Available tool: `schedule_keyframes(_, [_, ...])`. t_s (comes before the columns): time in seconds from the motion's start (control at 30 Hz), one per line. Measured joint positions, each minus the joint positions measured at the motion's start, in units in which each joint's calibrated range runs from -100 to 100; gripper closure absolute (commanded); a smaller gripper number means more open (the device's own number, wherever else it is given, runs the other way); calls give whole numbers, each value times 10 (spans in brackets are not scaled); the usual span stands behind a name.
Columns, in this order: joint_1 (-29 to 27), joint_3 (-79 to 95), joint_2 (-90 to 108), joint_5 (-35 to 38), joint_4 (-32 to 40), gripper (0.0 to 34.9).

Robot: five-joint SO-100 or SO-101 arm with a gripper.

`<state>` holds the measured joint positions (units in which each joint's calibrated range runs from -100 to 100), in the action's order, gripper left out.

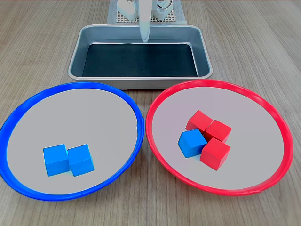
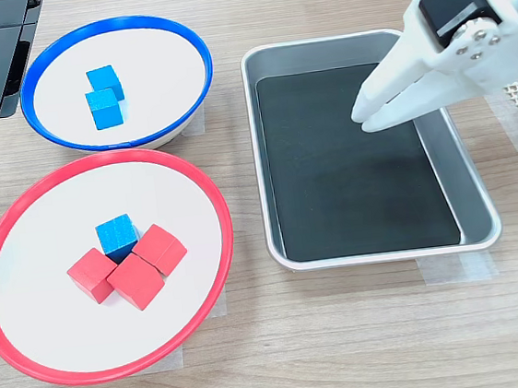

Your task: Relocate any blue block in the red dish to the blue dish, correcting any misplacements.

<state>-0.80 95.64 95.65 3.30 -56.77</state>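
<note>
While in red dish [image 2: 215, 282], blue block [image 2: 117, 237] lies far from gripper [image 2: 366, 116].

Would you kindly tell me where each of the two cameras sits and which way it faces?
First exterior view: sits high above the table's front, facing the arm's base across the blue-rimmed round dish, red-rimmed round dish and rectangular metal tray; only the white gripper tip shows.
Second exterior view: looks steeply down from the side; the gripper, seemingly shut, hangs over the tray.
Both show the lone bright blue cube touching three red cubes in the red-rimmed dish.
</note>
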Motion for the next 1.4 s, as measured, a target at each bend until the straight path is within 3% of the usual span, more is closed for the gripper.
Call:
schedule_keyframes(0.33, [-11, -185, -213, 14, 57, 349])
schedule_keyframes(0.63, [11, -472, -528, 14, 100, 349])
schedule_keyframes(1.07, [35, -850, -903, 14, 128, 264])
schedule_keyframes(1.4, [49, -876, -1009, -1, 112, 219])
